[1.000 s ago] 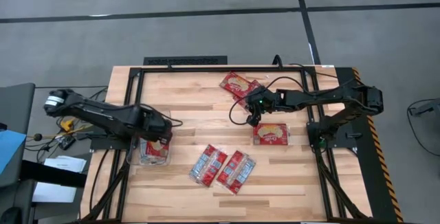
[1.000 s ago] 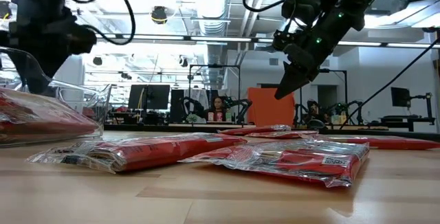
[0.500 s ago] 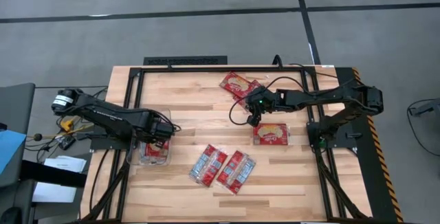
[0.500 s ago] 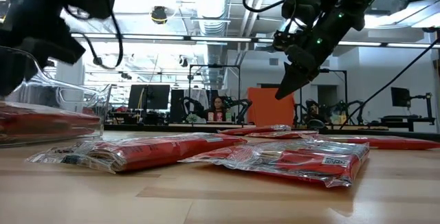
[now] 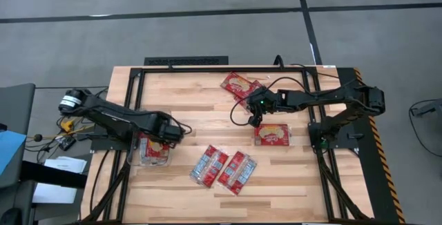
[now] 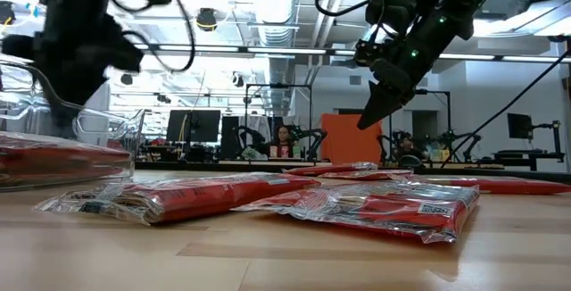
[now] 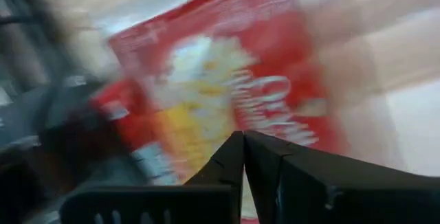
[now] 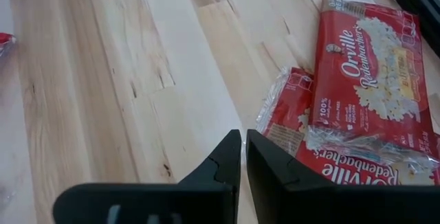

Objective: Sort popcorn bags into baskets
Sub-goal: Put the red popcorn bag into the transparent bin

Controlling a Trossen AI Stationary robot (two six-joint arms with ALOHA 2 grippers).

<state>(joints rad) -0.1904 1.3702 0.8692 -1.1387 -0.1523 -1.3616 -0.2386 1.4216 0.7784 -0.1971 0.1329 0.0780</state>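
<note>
Popcorn bags (image 5: 233, 172), flat, red and crinkly, lie on my wooden table (image 5: 193, 101), some in the clear tub (image 5: 147, 157) under my pinched-together left pincer (image 5: 177, 134).

Glossy, crinkled plastic wraps the popcorn bags (image 8: 364, 66); the bench (image 8: 103, 80) is pale, smooth wood; the basket (image 6: 62, 135) is clear plastic.

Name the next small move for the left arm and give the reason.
Probably swing the left tool toward the two loose popcorn bags near the table's front edge and open it on the way. Its fingers are shut on nothing, it sits at the right-hand rim of the clear tub, which already holds a bag, and those two lie nearest. The right tool hovers over the far bags.
</note>
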